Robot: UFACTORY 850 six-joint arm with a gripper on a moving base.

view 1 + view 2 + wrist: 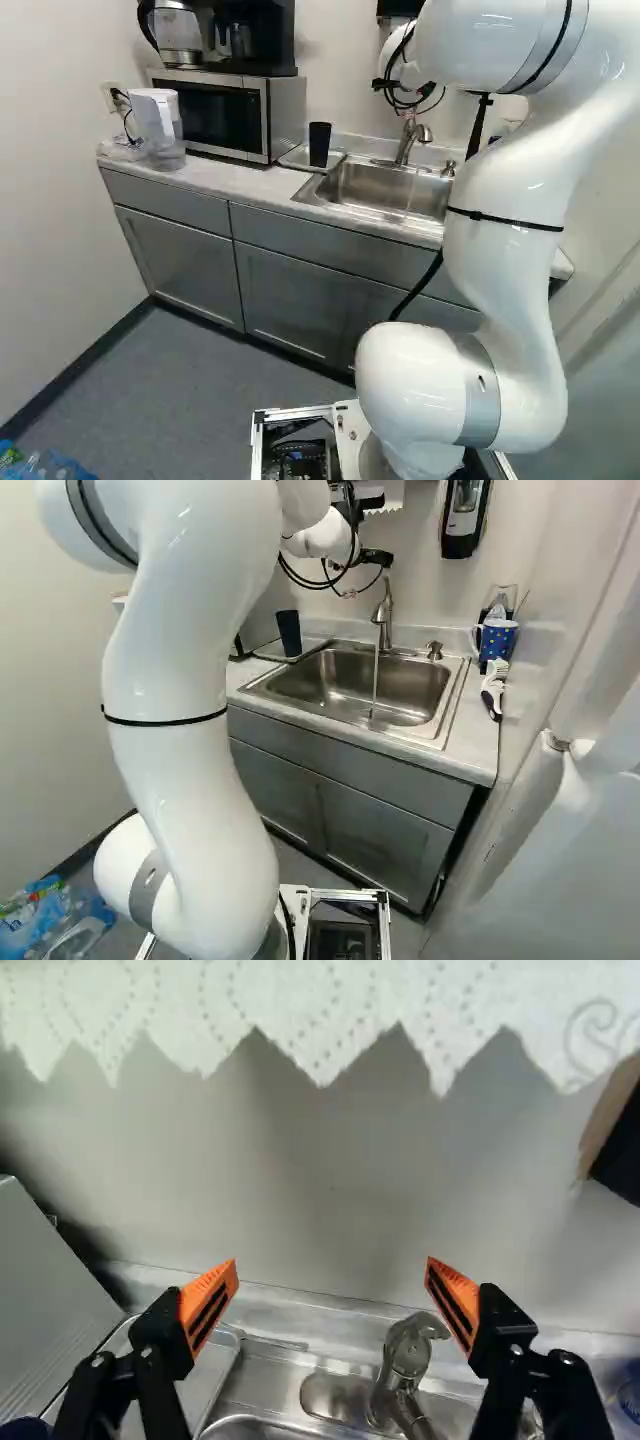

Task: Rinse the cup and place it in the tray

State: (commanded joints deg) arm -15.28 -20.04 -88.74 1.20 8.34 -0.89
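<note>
In the left base view the arm (510, 200) rises right of the middle and reaches forward over the sink (375, 185) set in the bench (215, 178). The dark cup (320, 143) stands on the tray (295, 160), which lies on the bench just beside the sink's left edge, near the back. Left of the tray is the microwave (215, 110), with a kettle (178, 30) and a coffee maker (250, 35) on top. A white pitcher (158, 125) stands near the bench's left end.

In the right base view the gripper (374, 558) is up by the back wall, above the bench. Under it the tap (384, 610) rises at the sink's back edge, and water (376, 680) runs from it into the basin. The soap pump (434, 650) stands right of the tap. A blue spotted mug (497, 640) is at the bench's back right corner, with a white brush (493, 687) by the right edge. The dark cup is again on the tray, apart from the gripper.

In the wrist view the jaws stand wide apart, holding nothing. Past the gap between them are the wall and the tap; the tray shows beside one finger. A paper towel (300, 1010) with a jagged edge hangs ahead.
</note>
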